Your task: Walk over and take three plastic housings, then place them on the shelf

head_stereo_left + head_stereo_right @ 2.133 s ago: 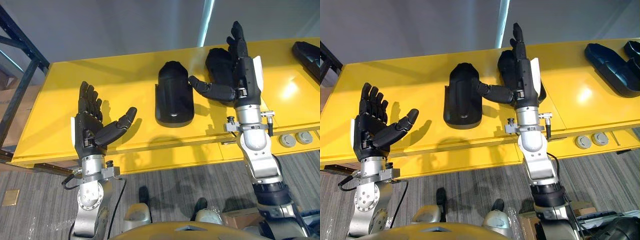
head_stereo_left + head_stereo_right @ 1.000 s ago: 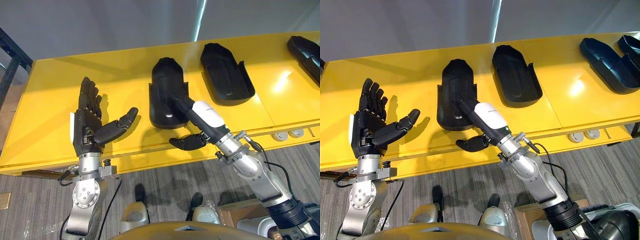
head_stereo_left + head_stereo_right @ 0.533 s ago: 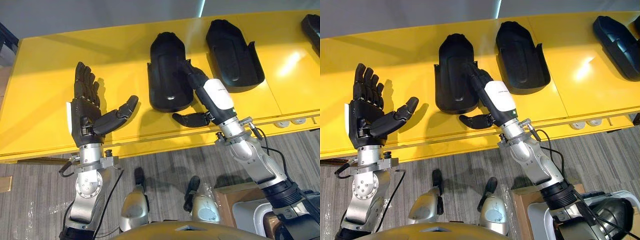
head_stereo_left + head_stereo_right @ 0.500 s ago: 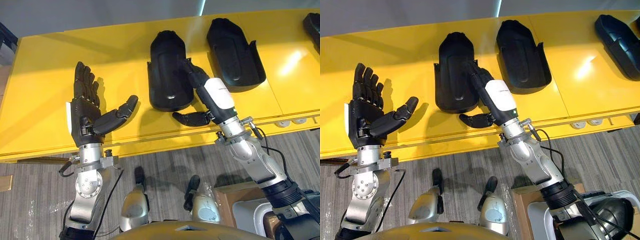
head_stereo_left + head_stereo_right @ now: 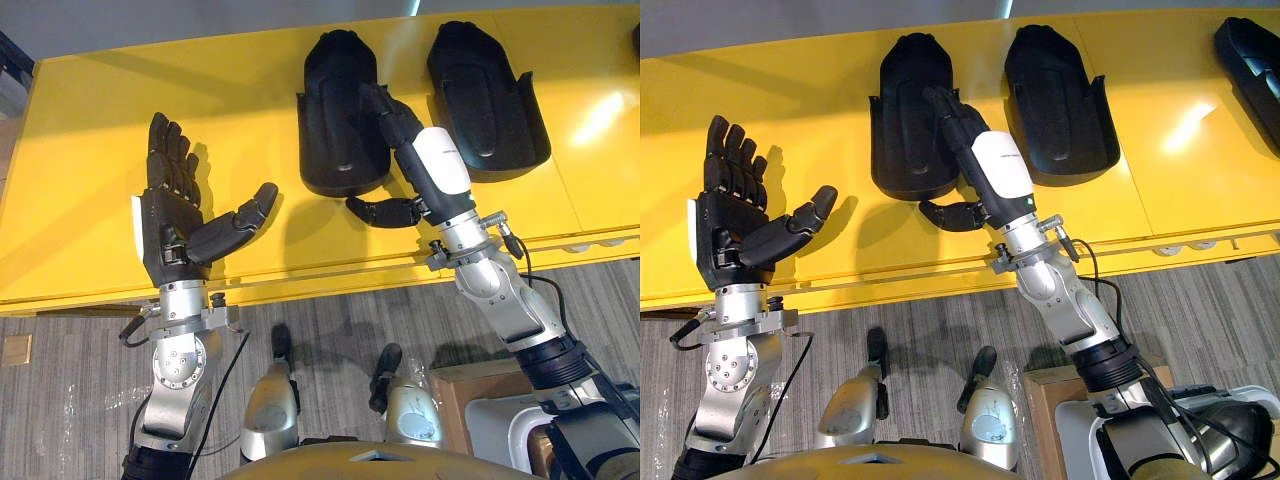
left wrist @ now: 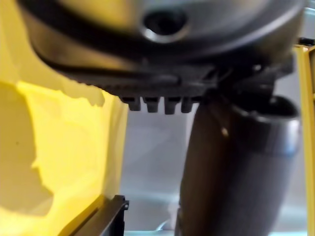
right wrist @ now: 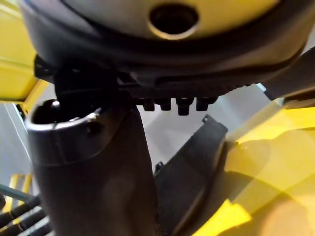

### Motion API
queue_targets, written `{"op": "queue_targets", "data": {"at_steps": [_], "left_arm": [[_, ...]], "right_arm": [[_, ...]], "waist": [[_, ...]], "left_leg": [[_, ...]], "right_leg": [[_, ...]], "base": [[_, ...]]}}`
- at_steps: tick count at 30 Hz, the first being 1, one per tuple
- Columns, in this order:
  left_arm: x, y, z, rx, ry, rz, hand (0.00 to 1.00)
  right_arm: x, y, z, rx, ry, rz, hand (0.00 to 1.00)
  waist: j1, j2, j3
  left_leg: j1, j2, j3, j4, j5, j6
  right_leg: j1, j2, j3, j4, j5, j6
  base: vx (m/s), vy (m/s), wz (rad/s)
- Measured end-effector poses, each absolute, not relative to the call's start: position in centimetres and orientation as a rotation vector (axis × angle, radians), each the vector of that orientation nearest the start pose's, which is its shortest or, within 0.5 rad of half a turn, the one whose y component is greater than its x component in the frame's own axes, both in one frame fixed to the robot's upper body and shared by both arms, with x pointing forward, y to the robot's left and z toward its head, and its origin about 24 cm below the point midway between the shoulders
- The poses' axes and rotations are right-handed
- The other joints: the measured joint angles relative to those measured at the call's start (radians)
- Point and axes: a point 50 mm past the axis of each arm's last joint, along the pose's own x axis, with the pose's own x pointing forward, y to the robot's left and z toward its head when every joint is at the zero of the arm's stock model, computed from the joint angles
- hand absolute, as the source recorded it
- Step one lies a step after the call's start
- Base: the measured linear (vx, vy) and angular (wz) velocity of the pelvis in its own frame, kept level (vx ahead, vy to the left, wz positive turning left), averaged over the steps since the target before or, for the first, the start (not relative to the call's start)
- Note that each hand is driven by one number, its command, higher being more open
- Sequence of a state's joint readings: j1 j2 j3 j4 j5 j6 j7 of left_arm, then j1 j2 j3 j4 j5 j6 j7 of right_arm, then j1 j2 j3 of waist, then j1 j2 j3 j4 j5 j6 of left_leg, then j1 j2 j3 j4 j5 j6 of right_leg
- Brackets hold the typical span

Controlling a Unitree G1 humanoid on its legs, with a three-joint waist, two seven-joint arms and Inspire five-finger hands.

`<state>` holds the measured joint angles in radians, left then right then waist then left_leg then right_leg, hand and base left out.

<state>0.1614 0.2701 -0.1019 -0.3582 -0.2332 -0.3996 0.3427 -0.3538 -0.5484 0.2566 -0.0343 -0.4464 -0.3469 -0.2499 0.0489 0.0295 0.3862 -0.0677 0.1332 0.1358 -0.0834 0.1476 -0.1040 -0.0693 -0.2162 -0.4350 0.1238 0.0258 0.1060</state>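
Though the right hand (image 5: 432, 168) reaches straight-fingered onto one plastic housing (image 5: 335, 110), the left hand (image 5: 170, 228) spread empty, none is taken yet.

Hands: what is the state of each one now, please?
Left hand: open, holding nothing.
Right hand: open, fingers straight along the left plastic housing.

No text, label, number or sign can be read on the housings (image 5: 342, 100) or the yellow table (image 5: 90, 150).
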Motion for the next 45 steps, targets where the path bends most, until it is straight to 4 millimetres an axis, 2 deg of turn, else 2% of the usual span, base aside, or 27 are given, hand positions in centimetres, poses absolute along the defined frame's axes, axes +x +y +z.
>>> {"op": "queue_targets", "data": {"at_steps": [2, 6, 10, 13, 14, 16, 20, 24, 27, 31, 35, 40, 45], "left_arm": [[20.4, 18.3, 12.3, -0.115, -0.553, 0.188, 1.00], [20.4, 18.2, 12.2, -0.142, -0.554, 0.205, 1.00], [20.3, 18.1, 12.2, -0.150, -0.560, 0.192, 1.00], [20.2, 17.9, 12.0, -0.155, -0.547, 0.181, 1.00], [20.0, 17.9, 11.7, -0.152, -0.531, 0.176, 1.00], [19.9, 17.8, 11.5, -0.150, -0.518, 0.168, 1.00], [19.9, 17.7, 11.3, -0.164, -0.505, 0.173, 1.00], [19.9, 17.5, 10.7, -0.162, -0.461, 0.171, 1.00], [19.7, 17.2, 10.3, -0.168, -0.437, 0.159, 1.00], [19.6, 16.8, 10.2, -0.170, -0.428, 0.133, 1.00], [19.6, 16.8, 10.1, -0.194, -0.421, 0.112, 1.00], [19.8, 16.8, 9.5, -0.193, -0.397, 0.108, 1.00], [19.8, 16.6, 8.8, -0.192, -0.365, 0.106, 1.00]], "right_arm": [[28.2, -14.8, 16.8, -0.833, -0.824, 0.146, 1.00], [27.1, -15.1, 19.1, -0.686, -0.946, 0.090, 1.00], [24.1, -15.9, 22.5, -0.477, -1.172, 0.022, 1.00], [23.4, -16.4, 23.0, -0.382, -1.182, -0.006, 1.00], [23.8, -16.6, 22.3, -0.378, -1.112, -0.018, 1.00], [24.8, -17.0, 21.1, -0.345, -0.994, -0.028, 1.00], [27.9, -18.4, 17.3, -0.279, -0.652, -0.056, 1.00], [31.1, -18.5, 13.8, -0.215, -0.361, -0.077, 1.00], [32.4, -18.7, 13.5, -0.178, -0.295, -0.095, 1.00], [34.8, -18.5, 15.4, -0.084, -0.280, -0.083, 1.00], [35.9, -18.1, 16.8, -0.043, -0.291, -0.019, 1.00], [36.3, -18.1, 16.4, -0.068, -0.259, 0.025, 1.00], [36.9, -18.3, 15.6, -0.058, -0.182, 0.027, 1.00]], "waist": [[0.003, 0.000, 0.000], [0.002, 0.000, 0.000], [0.001, 0.001, -0.004], [-0.002, 0.000, -0.037], [-0.004, 0.001, -0.073], [-0.005, 0.003, -0.102], [0.003, 0.008, -0.134], [0.011, 0.023, -0.154], [0.021, 0.030, -0.158], [0.031, 0.034, -0.163], [0.040, 0.039, -0.171], [0.058, 0.042, -0.177], [0.058, 0.041, -0.189]], "left_leg": [[0.000, 0.000, -0.002, 0.000, 0.000, 0.000], [0.011, -0.001, -0.006, 0.000, -0.002, -0.002], [0.060, -0.002, -0.002, -0.001, -0.015, -0.004], [0.076, -0.002, 0.002, -0.002, -0.021, -0.005], [0.076, -0.002, 0.005, -0.002, -0.023, -0.005], [0.081, -0.002, 0.004, -0.002, -0.023, -0.006], [0.097, -0.002, -0.006, -0.005, -0.023, -0.006], [0.105, -0.004, -0.012, -0.005, -0.021, -0.006], [0.107, -0.005, -0.016, -0.005, -0.018, -0.006], [0.107, -0.006, -0.034, -0.005, -0.009, -0.006], [0.108, -0.010, -0.050, -0.005, -0.002, -0.004], [0.106, -0.013, -0.059, -0.006, 0.001, -0.001], [0.100, -0.018, -0.063, -0.006, 0.007, 0.002]], "right_leg": [[0.002, 0.000, -0.003, 0.000, -0.002, 0.001], [0.017, -0.001, -0.007, -0.002, -0.004, 0.002], [0.067, -0.001, -0.005, -0.010, -0.010, 0.007], [0.088, 0.002, -0.005, -0.025, -0.010, 0.008], [0.090, 0.004, -0.004, -0.034, -0.008, 0.011], [0.100, 0.006, -0.006, -0.042, -0.006, 0.013], [0.133, 0.008, -0.021, -0.059, -0.002, 0.018], [0.153, 0.011, -0.027, -0.076, 0.009, 0.019], [0.158, 0.010, -0.030, -0.079, 0.014, 0.020], [0.170, 0.010, -0.048, -0.079, 0.016, 0.018], [0.187, 0.010, -0.064, -0.092, 0.023, 0.019], [0.194, 0.008, -0.074, -0.099, 0.028, 0.020], [0.196, 0.007, -0.078, -0.111, 0.040, 0.020]], "base": [[0.01, -0.006, 0.03], [0.02, -0.006, 0.02], [0.01, -0.006, -0.04], [0.00, -0.010, -0.05], [0.01, -0.009, -0.03], [0.00, 0.000, 0.00], [-0.02, -0.014, 0.06], [-0.02, -0.010, 0.04], [-0.02, -0.007, 0.02], [-0.02, -0.019, 0.12], [-0.05, -0.009, 0.11], [-0.04, 0.000, 0.06], [-0.01, 0.001, 0.02]]}}
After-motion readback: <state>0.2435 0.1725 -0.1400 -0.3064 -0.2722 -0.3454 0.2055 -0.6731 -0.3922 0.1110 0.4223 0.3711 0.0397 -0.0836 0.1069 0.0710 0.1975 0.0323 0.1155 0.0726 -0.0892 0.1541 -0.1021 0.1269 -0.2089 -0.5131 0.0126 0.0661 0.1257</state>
